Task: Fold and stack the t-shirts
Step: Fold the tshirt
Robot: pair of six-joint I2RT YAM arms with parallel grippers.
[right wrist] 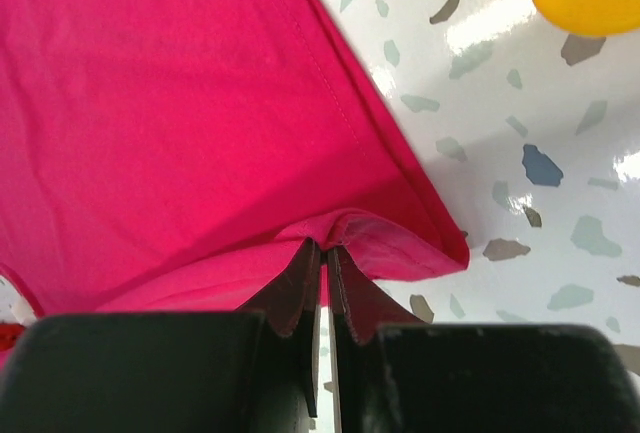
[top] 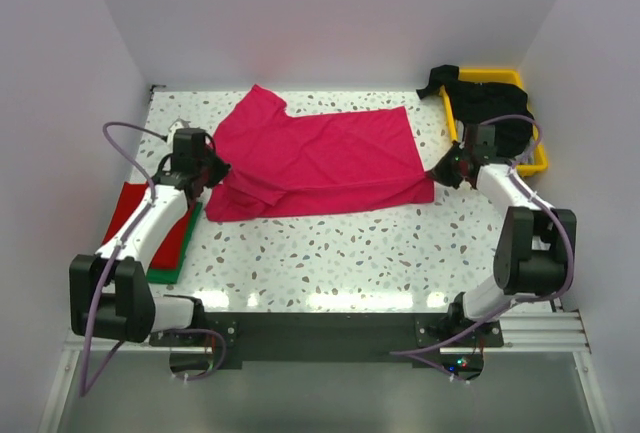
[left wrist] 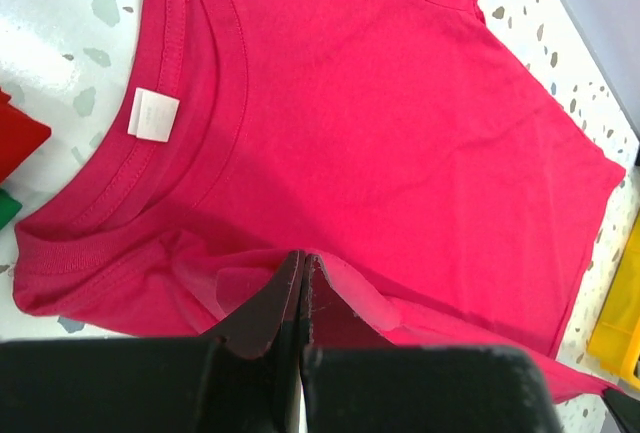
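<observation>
Pink tee, pinched by L gripper, R gripper

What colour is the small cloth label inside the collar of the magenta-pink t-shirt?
White. The small cloth label shows best in the left wrist view.

Both arms have white links, black joints, looping purple cables and dark wedge-shaped fingers.

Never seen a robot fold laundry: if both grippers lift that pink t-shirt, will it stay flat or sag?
Probably sags between them: the magenta-pink t-shirt puckers where the left gripper and right gripper pinch it. Likely light: its hem looks thin.
</observation>
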